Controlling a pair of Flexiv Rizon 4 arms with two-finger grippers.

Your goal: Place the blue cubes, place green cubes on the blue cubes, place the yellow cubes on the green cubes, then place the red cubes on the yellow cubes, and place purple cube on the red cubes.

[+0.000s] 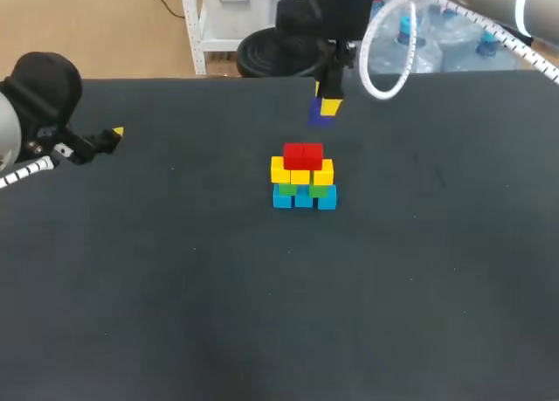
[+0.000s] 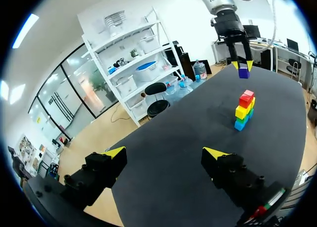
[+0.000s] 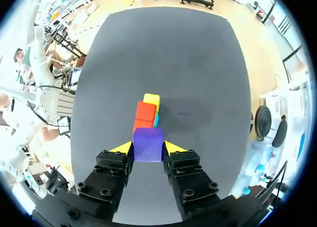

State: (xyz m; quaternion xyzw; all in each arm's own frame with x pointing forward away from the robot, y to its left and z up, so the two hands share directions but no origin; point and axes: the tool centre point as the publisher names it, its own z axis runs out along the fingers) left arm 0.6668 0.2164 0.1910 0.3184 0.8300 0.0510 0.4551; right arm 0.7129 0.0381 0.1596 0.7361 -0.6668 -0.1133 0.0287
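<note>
The right gripper [image 3: 147,149] pinches the purple cube [image 3: 147,140], with one yellow tip on each flat side. The cube hangs in the air, up behind the stack [image 1: 303,181]. The red cubes [image 1: 303,155] on top have nothing on them yet. The purple cube looks small, light and hard, so I think it will not squash. Its flat sides are the best place to hold it. The left gripper [image 2: 166,155] is wide open, holds nothing, and is far off to the side.

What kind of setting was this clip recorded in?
Probably a robotics lab test bench: a dark table with a stack of coloured cubes on it. The left gripper is open, and the right gripper holds a purple cube near the stack.
</note>
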